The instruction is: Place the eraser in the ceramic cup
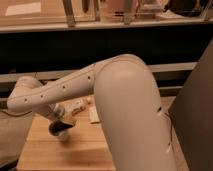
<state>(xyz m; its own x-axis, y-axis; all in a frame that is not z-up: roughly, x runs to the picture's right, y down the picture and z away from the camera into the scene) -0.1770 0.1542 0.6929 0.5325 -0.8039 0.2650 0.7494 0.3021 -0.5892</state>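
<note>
My gripper [60, 127] hangs at the end of the long white arm, low over the left part of the wooden table [45, 155]. Just under it a small whitish round shape shows, which looks like the ceramic cup [64, 135], partly covered by the gripper. A dark patch sits at the gripper's tip. I cannot tell whether that is the black eraser or part of the gripper. No eraser shows anywhere else on the table.
A white flat rectangular piece [94, 115] lies on the table to the right of the gripper, with a small tan object [77, 106] behind it. My bulky arm [125, 105] hides the table's right half. A dark shelf and counter run along the back.
</note>
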